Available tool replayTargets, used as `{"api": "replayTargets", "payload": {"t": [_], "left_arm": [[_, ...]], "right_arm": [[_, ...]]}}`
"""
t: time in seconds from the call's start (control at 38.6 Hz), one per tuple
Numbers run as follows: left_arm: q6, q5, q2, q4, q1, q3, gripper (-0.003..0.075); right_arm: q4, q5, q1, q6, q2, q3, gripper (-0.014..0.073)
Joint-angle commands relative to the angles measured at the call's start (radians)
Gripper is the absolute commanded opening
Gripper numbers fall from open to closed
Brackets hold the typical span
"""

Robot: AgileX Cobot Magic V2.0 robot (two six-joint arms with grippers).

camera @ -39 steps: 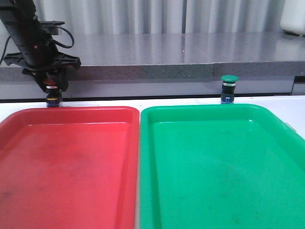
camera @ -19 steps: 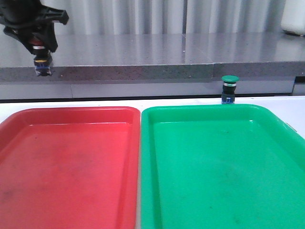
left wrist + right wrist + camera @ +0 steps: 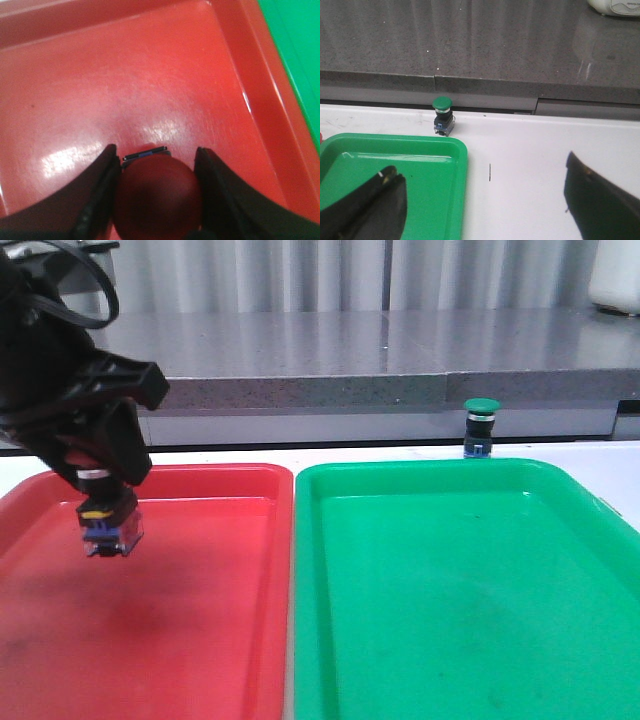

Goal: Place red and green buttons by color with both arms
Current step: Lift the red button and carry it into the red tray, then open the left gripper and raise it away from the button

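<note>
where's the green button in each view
Front view: the green-capped mushroom push-button stands upright on the white table behind the green plastic tray.
Left wrist view: not in it.
Right wrist view: button upright beyond the tray's far corner.
Shared landmark: the green tray's far rim.

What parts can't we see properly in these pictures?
- Red button: in the front view the left claw covers its cap; in the left wrist view the cap hides nearly all of its body.
- Right claw: out of the front view; the right wrist view shows only its two fingers, cut off by the edge.
- Green button: small in both views, so its fine details are unreadable.
- Red tray and green tray: near ends cut off in the front view.
</note>
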Motion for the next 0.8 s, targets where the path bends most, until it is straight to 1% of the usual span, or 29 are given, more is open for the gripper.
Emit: {"api": "replayTargets", "payload": {"t": [0.0, 0.21, 0.26, 0.29, 0.31, 0.41, 0.44, 0.52, 0.54, 0.65, 0.73, 0.75, 0.78], "left_arm": [[-0.026, -0.045, -0.021, -0.015, -0.01, -0.003, 0.0013], [-0.05, -0.092, -0.017, -0.023, -0.01, 0.056, 0.0013], [-0.05, -0.092, -0.017, -0.023, -0.01, 0.058, 0.0035], [-0.05, -0.095, -0.017, -0.023, -0.01, 0.056, 0.0062], [-0.05, -0.095, -0.017, -0.023, -0.01, 0.056, 0.0107], [-0.05, -0.093, -0.017, -0.023, -0.01, 0.054, 0.0324], [-0.05, -0.091, -0.017, -0.023, -0.01, 0.054, 0.0365], [-0.05, -0.091, -0.021, -0.023, -0.01, 0.05, 0.047], [-0.05, -0.087, -0.026, -0.023, -0.01, 0.044, 0.0487], [-0.048, -0.019, -0.051, -0.021, -0.01, -0.025, 0.0486], [-0.046, 0.039, -0.078, 0.02, -0.01, -0.097, 0.0481], [-0.046, 0.061, -0.088, 0.047, -0.008, -0.124, 0.0472], [-0.046, 0.088, -0.095, 0.064, -0.001, -0.152, 0.0445]], "right_arm": [[-0.001, -0.075, 0.003, -0.003, 0.01, -0.04, 0.0651], [-0.001, -0.075, 0.003, -0.003, 0.01, -0.04, 0.0651], [-0.001, -0.075, 0.003, -0.003, 0.01, -0.04, 0.0651], [-0.001, -0.075, 0.003, -0.003, 0.01, -0.04, 0.0651], [-0.001, -0.075, 0.003, -0.003, 0.01, -0.04, 0.0651], [-0.001, -0.075, 0.003, -0.003, 0.01, -0.04, 0.0651], [-0.001, -0.075, 0.003, -0.003, 0.01, -0.04, 0.0651], [-0.001, -0.075, 0.003, -0.003, 0.01, -0.04, 0.0651], [-0.001, -0.075, 0.003, -0.003, 0.01, -0.04, 0.0651], [-0.001, -0.075, 0.003, -0.003, 0.01, -0.04, 0.0651], [-0.001, -0.075, 0.003, -0.003, 0.01, -0.04, 0.0651], [-0.001, -0.075, 0.003, -0.003, 0.01, -0.04, 0.0651], [-0.001, -0.075, 0.003, -0.003, 0.01, -0.04, 0.0651]]}}
